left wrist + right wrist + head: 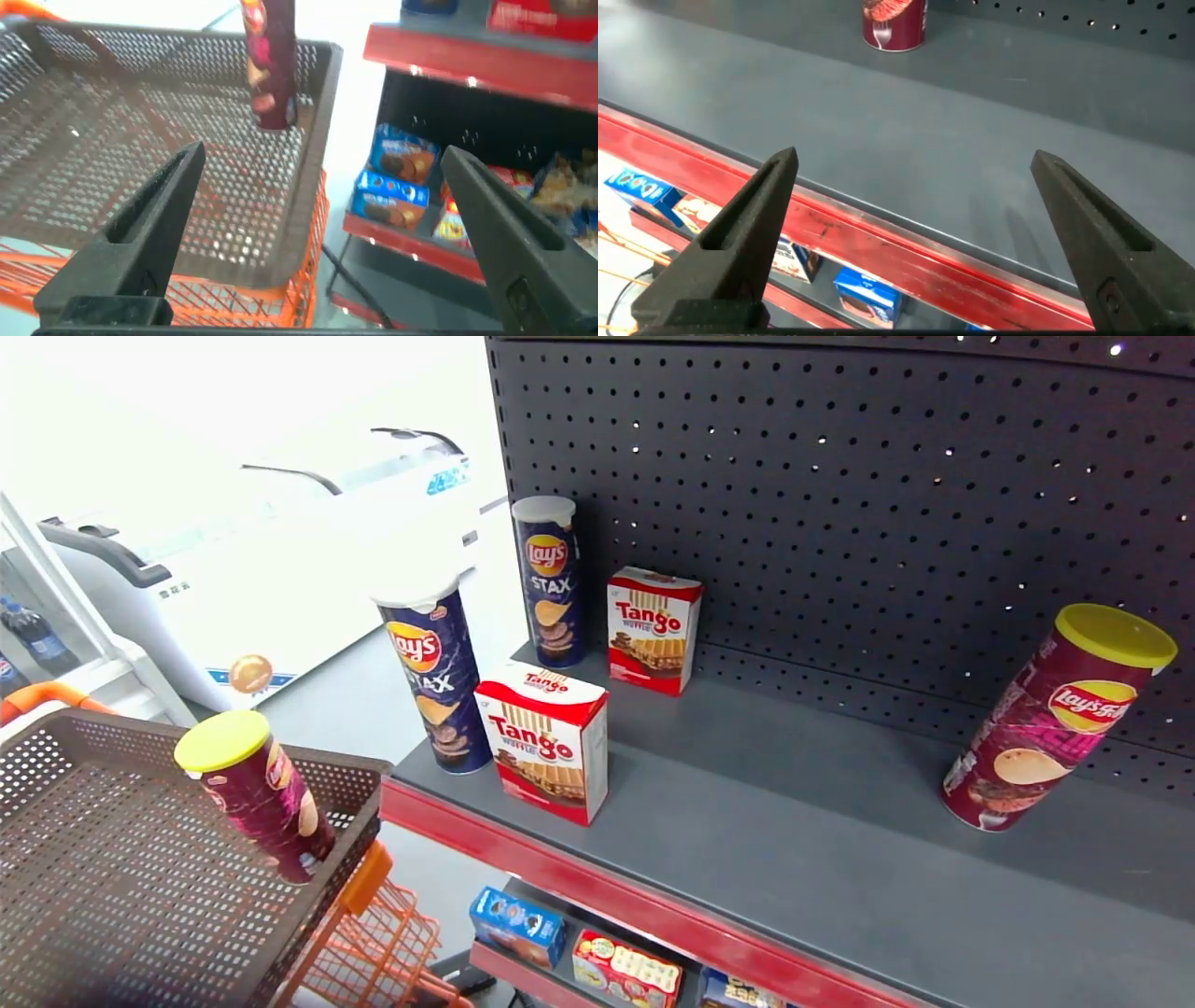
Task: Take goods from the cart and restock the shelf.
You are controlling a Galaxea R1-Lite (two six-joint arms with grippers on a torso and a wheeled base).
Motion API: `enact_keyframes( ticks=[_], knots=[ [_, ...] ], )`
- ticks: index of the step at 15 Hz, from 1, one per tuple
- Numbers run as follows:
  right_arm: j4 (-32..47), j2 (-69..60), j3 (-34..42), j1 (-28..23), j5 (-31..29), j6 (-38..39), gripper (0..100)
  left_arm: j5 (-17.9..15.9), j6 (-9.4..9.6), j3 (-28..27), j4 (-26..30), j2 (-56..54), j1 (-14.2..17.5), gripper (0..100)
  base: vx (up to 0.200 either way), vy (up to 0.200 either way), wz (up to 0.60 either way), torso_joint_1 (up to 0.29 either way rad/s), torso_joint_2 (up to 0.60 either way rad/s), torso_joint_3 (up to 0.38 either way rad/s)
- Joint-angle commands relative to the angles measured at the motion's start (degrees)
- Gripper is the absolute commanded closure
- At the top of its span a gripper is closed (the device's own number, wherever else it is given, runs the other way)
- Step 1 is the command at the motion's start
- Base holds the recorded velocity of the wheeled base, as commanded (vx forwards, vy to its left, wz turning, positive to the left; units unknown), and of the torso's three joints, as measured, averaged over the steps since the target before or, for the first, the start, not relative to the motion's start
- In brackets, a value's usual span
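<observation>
A maroon can (257,793) with a yellow lid is standing on end in the brown basket (93,859) of the orange cart (373,943), by the basket's corner nearest the shelf (794,840), long axis near vertical, lid up. The left gripper (322,157) is hovering over the basket's shelf-side rim, jaws spread wide and gripping nothing, the can beyond them by the far wall.

At the shelf's left end, two blue cans (439,677) (551,581) are standing upright with white lids up, one behind the other. Beside each, a red-and-white box (546,739) (653,628) is standing upright. All four are showing their printed logos to the head camera.

Toward the shelf's right end, a second maroon can (1055,719) is standing on its base close to the pegboard (840,504), yellow lid up, logo facing forward. The right gripper (915,161) is hanging above the shelf's red front edge, jaws released and empty, well apart from that can. Snack packs (516,924) are lying on the lower shelf.
</observation>
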Motion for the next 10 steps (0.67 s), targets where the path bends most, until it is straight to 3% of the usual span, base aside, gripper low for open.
enact_keyframes(
  ticks=[1,2,3,5,7,8,10],
  knots=[
    [0.0,0.0,0.0,0.0,0.0,0.0,0,2.2,-0.05,-8.7,2.9,5.6,-0.4,0,0.0,0.0,0.0,0.0,0.0,0.0],
    [-0.1,0.0,0.0,0.0,0.0,0.0,0,2.3,0.13,-14.8,4.9,12.2,-0.1,0,0.0,0.0,0.0,0.0,0.0,0.0],
    [0.0,0.0,0.0,0.0,0.0,0.0,0,2.4,0.48,-16.7,4.9,17.0,0.1,0,0.0,0.0,0.0,0.0,0.0,0.0],
    [0.0,0.0,0.0,0.0,0.0,0.0,0,4.1,2.32,-17.7,4.2,23.3,0.4,0,0.0,0.0,0.0,0.0,0.0,0.0],
    [-0.1,0.0,0.0,0.0,0.0,0.0,0,10.6,2.85,-19.9,4.1,30.0,0.5,0,0.0,0.0,0.0,0.0,0.0,0.0],
    [0.0,0.0,0.0,0.0,0.0,0.0,0,12.2,2.85,-20.3,4.2,31.8,0.3,0,0.0,0.0,0.0,0.0,0.0,0.0],
    [0.0,0.0,0.0,0.0,0.0,0.0,0,12.1,2.5,-20.1,4.0,35.2,1.7,0,0.0,0.0,0.0,0.0,0.0,0.0]
  ],
)
